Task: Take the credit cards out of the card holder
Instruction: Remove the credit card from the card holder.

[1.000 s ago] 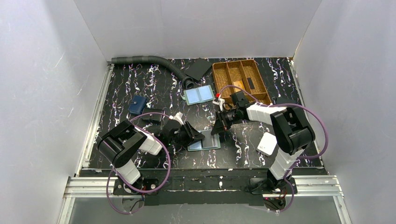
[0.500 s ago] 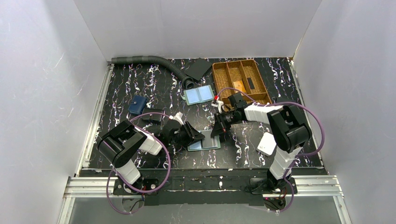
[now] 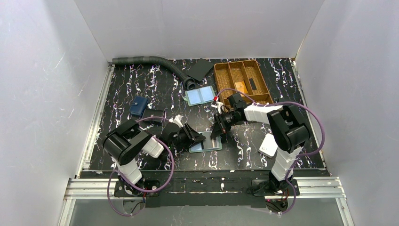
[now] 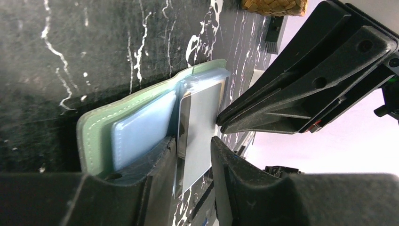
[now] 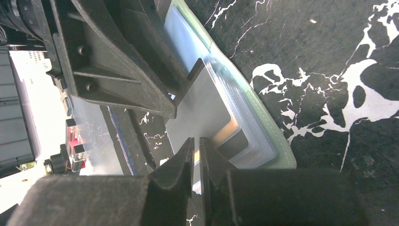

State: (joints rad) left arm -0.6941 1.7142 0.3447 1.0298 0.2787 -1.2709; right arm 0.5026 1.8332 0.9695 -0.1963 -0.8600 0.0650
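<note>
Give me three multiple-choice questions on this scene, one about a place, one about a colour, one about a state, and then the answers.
1. Where does the card holder lie?
A in the far left corner
B between the left pincer and the right pincer
C in the far right corner

2. What colour is its rim?
A red
B black
C pale green

3. What state is it in?
A lying open
B folded shut
C standing on edge

Answers:
1 B, the two arms meet over it in the top view.
2 C, the left wrist view shows a green stitched edge.
3 A, its inside faces up with a credit card showing.
</note>
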